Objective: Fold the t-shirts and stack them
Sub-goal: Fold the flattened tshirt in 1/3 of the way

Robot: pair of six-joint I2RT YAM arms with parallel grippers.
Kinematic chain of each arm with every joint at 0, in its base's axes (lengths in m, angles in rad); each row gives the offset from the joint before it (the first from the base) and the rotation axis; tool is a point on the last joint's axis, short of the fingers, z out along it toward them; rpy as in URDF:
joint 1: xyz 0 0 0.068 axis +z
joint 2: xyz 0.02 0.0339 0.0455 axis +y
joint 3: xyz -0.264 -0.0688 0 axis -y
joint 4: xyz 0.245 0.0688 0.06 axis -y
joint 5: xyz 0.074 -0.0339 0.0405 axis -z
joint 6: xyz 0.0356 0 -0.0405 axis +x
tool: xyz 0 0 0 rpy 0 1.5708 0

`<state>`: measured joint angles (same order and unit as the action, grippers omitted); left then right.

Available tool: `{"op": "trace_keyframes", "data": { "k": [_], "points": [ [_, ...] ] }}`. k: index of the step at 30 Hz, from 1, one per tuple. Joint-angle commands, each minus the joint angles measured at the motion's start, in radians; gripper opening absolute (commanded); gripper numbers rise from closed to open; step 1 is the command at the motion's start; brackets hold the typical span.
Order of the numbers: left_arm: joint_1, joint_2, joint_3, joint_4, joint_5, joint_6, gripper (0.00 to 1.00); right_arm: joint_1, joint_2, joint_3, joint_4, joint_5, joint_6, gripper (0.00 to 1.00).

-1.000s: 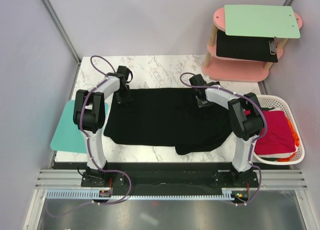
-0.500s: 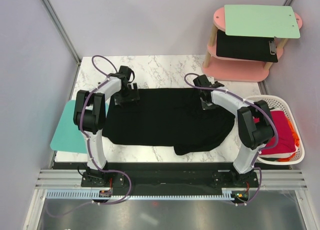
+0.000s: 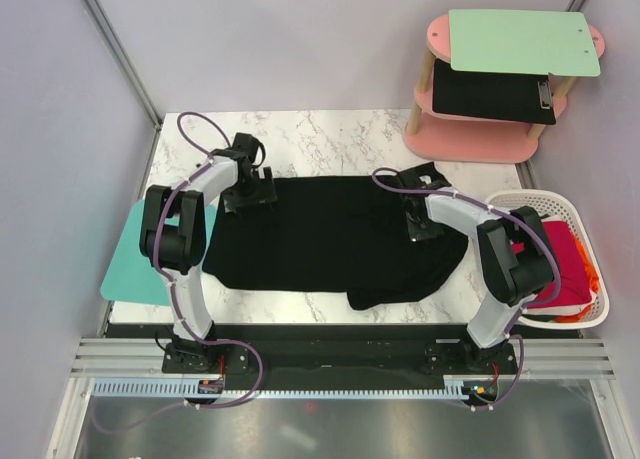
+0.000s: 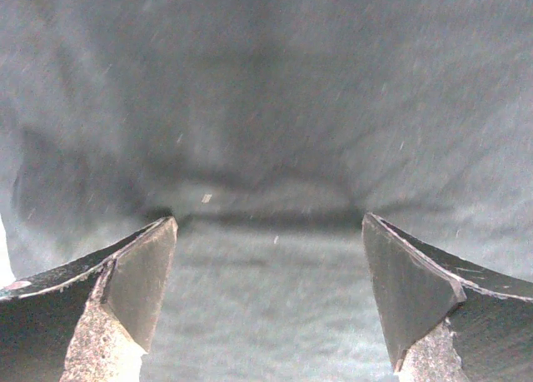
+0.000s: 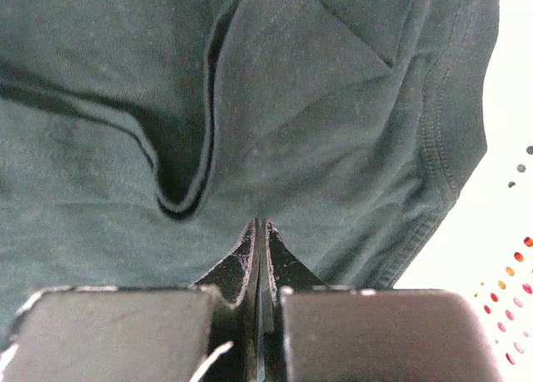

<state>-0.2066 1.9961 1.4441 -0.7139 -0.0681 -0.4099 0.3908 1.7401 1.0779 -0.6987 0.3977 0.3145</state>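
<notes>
At the right edge of the table, the right arm hides part of the crimson-red shirt in the basket; the orange fabric is a mere sliver. Whether the tips of the right gripper pinch the black shirt is unclear.

Lab cell: alu rails, panel walls

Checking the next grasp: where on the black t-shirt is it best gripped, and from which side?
Probably the far-left edge of the black t-shirt, from straight above: it lies flat, and a low ridge of cloth runs between the fingers of the open left tool, ready to pinch. The right tool is shut over the creased right side.
</notes>
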Motion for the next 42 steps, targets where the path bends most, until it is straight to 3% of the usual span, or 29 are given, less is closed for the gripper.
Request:
{"op": "trace_keyframes", "data": {
  "k": [1,6,18,28,29,30,32,33,36,42],
  "points": [
    [0.01,-0.146,-0.013,-0.019,0.022,0.017,1.0,0.008,-0.117,0.019,0.03,-0.007,0.014,0.0],
    [0.009,-0.258,-0.03,-0.021,0.108,0.022,1.0,0.008,-0.136,0.083,0.085,0.026,-0.018,0.0],
    [0.007,-0.382,-0.111,-0.029,0.116,0.031,1.0,0.01,0.174,0.229,0.134,-0.005,-0.035,0.0],
    [0.007,-0.349,-0.133,-0.03,0.091,0.029,1.0,0.007,0.081,0.186,0.016,-0.028,-0.014,0.01],
    [0.007,-0.346,-0.134,-0.029,0.09,0.029,1.0,0.006,0.076,0.183,0.001,-0.04,-0.011,0.04],
    [0.007,-0.342,-0.136,-0.03,0.088,0.029,1.0,0.008,0.066,0.175,-0.027,-0.058,-0.011,0.27],
    [0.007,-0.338,-0.142,-0.03,0.082,0.028,1.0,0.008,0.043,0.15,-0.041,-0.086,-0.011,0.47],
    [0.007,-0.338,-0.143,-0.029,0.082,0.026,1.0,0.01,0.032,0.14,-0.048,-0.103,-0.011,0.66],
    [0.007,-0.336,-0.148,-0.029,0.074,0.028,1.0,0.008,-0.005,0.097,-0.053,-0.148,-0.011,0.89],
    [0.007,-0.341,-0.152,-0.029,0.071,0.033,1.0,0.01,-0.036,0.045,-0.062,-0.161,-0.018,0.95]
  ]
}}
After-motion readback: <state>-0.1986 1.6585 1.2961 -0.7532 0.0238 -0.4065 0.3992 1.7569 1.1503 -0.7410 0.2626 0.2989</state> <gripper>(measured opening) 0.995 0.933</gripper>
